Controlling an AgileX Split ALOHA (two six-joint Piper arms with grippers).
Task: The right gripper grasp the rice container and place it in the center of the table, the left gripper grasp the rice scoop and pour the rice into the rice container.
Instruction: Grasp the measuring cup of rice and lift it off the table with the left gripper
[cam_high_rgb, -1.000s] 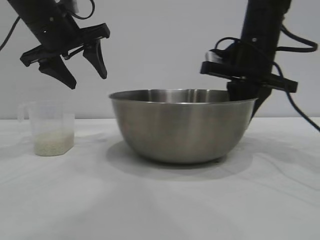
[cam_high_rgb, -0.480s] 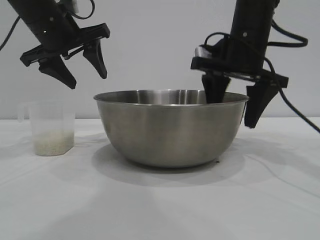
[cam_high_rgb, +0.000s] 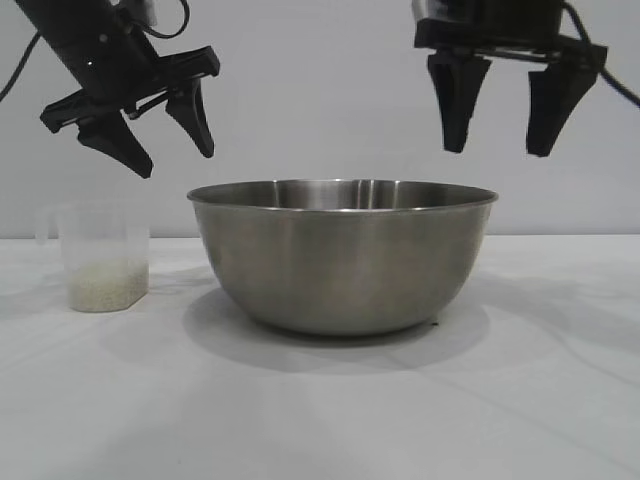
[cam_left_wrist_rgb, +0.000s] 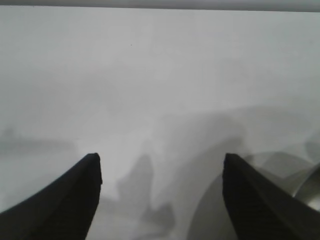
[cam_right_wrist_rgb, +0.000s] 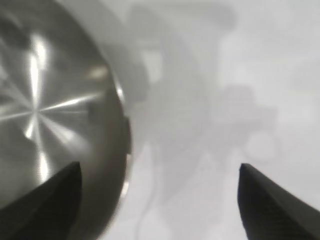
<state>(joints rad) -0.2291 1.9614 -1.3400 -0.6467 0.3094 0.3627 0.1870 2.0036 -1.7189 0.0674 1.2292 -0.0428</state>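
The rice container (cam_high_rgb: 342, 255), a big steel bowl, stands alone in the middle of the white table (cam_high_rgb: 320, 410); its inside and rim (cam_right_wrist_rgb: 60, 110) fill one side of the right wrist view. My right gripper (cam_high_rgb: 497, 148) hangs open above the bowl's right rim, holding nothing (cam_right_wrist_rgb: 159, 167). To the left stands the rice scoop (cam_high_rgb: 102, 255), a clear cup with rice (cam_high_rgb: 108, 285) in its bottom. My left gripper (cam_high_rgb: 178, 165) hovers open above and slightly right of the scoop, empty (cam_left_wrist_rgb: 161, 157).
A plain pale wall rises behind the table. Black cables trail from both arms. Bare tabletop lies in front of the bowl and to its right.
The right gripper slid the bowl leftward, let go of its rim, opened wide and rose clear above it. The left gripper and scoop stayed put.
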